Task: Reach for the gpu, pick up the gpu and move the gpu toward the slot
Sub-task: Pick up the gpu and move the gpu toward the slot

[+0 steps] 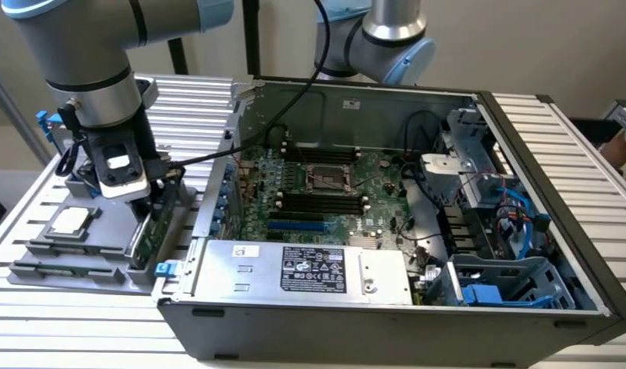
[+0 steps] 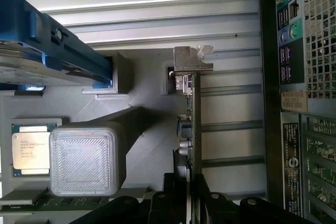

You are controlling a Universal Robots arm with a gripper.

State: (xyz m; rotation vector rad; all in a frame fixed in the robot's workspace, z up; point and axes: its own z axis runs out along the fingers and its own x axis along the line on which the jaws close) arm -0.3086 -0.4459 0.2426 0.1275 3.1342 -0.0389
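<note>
Ribbed aluminium tabletop (image 1: 590,192); grey plastic parts tray (image 1: 46,265) at exterior view's left. Black two-finger gripper (image 2: 191,187) pinches thin green circuit-board gpu (image 1: 141,234) standing edge-on in tray.

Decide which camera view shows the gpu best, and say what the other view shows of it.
The wrist view: the gpu is seen close up, edge-on, its green board and silver bracket plain. In the exterior view it is a thin green sliver standing in the gray holder, beside the computer case.
</note>
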